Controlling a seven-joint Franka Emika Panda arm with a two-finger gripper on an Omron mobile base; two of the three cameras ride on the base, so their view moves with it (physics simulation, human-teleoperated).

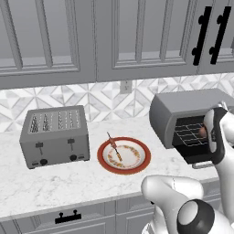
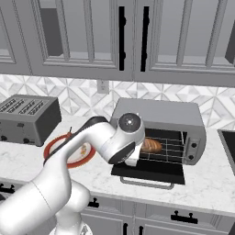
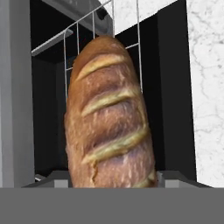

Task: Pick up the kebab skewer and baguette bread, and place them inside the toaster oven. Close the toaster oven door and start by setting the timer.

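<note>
The end effector (image 3: 113, 181) grips the baguette (image 3: 109, 118) over the wire rack (image 2: 170, 148) inside the open toaster oven (image 2: 160, 114). The kebab skewer (image 1: 114, 147) lies on the red-rimmed plate (image 1: 103, 162) on the table (image 1: 50, 183).

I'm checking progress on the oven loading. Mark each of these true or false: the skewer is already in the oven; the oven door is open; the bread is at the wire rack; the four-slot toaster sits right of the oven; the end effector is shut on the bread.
1. The kebab skewer is in the toaster oven. False: it lies on the red-rimmed plate.
2. The toaster oven door is open. True.
3. The baguette bread is at the wire rack. True.
4. The four-slot toaster sits right of the oven. False: it sits left of the plate.
5. The end effector is shut on the bread. True: fingers flank it.
</note>
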